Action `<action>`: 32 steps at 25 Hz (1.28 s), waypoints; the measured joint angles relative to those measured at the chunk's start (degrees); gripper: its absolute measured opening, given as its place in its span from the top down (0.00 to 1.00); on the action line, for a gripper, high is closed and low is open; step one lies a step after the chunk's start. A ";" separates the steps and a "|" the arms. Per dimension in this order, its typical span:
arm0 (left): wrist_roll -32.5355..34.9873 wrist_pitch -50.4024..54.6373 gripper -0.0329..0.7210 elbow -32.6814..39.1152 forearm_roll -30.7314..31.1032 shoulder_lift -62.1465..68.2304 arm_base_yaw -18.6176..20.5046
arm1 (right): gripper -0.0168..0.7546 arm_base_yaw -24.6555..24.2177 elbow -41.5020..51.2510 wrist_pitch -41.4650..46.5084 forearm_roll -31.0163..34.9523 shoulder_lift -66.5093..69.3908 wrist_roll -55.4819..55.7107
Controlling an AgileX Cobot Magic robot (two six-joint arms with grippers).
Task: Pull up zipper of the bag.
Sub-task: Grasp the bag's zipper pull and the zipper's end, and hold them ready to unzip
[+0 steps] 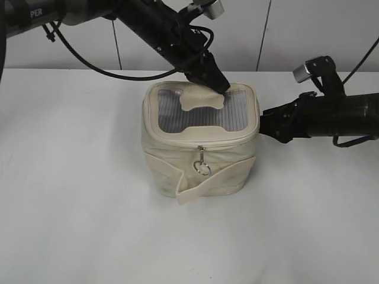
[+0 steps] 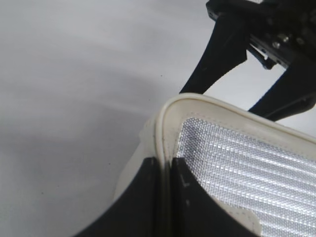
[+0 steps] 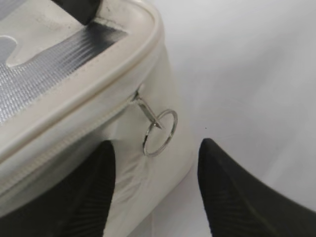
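Note:
The cream bag stands upright mid-table, its grey mesh top window facing up. The zipper runs under the top rim; one silver ring pull hangs on the front. My left gripper is shut on the bag's top rim at the far edge. My right gripper is open at the bag's right side, its fingers either side of a second ring pull without touching it. The zipper track runs left from that pull.
The white table lies all round the bag, with a pale wall behind. A loose end of the wide strap band sticks out at the bag's front bottom. The right gripper's fingers show beyond the bag in the left wrist view.

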 joint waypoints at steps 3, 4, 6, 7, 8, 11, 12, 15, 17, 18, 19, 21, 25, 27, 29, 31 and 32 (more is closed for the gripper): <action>0.00 -0.06 0.90 0.00 0.13 0.00 0.00 | 0.42 1.88 -1.04 -3.09 0.12 0.24 0.00; 0.00 -0.06 0.90 0.00 0.18 0.00 0.00 | 0.42 2.36 -1.43 -4.08 0.12 0.37 0.00; 0.00 -0.27 0.90 0.00 0.25 0.00 0.00 | 0.46 3.32 -2.54 -6.01 0.12 1.21 0.66; 0.00 -0.24 0.90 0.00 0.31 0.00 0.00 | 0.50 3.87 -3.29 -6.60 0.12 1.83 1.25; 0.00 -0.24 0.90 0.00 0.31 0.00 0.06 | 0.56 4.23 -3.96 -6.88 0.12 2.46 1.67; 0.00 -0.29 0.90 -0.02 0.36 0.00 0.06 | 0.84 4.85 -5.46 -6.93 -0.02 3.55 2.55; 0.00 -0.29 0.90 -0.02 0.43 0.00 0.06 | 0.91 4.86 -5.72 -6.93 -0.11 3.60 2.81; 0.00 -0.42 0.90 -0.07 0.54 0.00 0.06 | 0.97 4.86 -6.05 -8.70 -0.17 3.53 4.69; 0.00 -0.53 0.90 -0.07 0.54 0.00 0.06 | 0.97 4.86 -5.32 -9.98 -0.04 2.75 5.50; 0.00 -0.53 0.90 -0.07 0.54 0.00 0.06 | 0.97 4.86 -4.31 -10.37 -0.04 1.99 5.76; -0.14 -0.53 0.90 -0.07 0.54 0.00 0.06 | 0.97 4.86 -3.45 -10.75 -0.04 1.13 5.95; -0.81 -0.67 0.90 -0.07 0.60 0.00 0.06 | 0.97 4.86 -1.33 -11.09 -0.04 -0.72 6.09; -1.66 -0.71 0.90 -0.07 0.72 0.00 0.06 | 0.97 4.86 3.25 -11.19 -0.04 -4.65 6.80; -1.78 -0.71 0.90 -0.07 0.72 0.00 0.06 | 0.97 4.86 5.46 -11.25 0.22 -6.64 7.36; -2.32 -0.71 0.90 -0.07 0.72 0.00 0.01 | 0.97 4.86 8.12 -11.25 0.83 -9.03 7.70; -2.77 -0.71 0.91 -0.07 0.72 0.00 0.01 | 0.97 4.86 10.46 -11.31 1.03 -11.24 8.21; -3.06 -0.71 0.90 -0.07 0.72 0.00 -0.04 | 0.97 4.86 11.98 -11.31 1.14 -12.48 8.63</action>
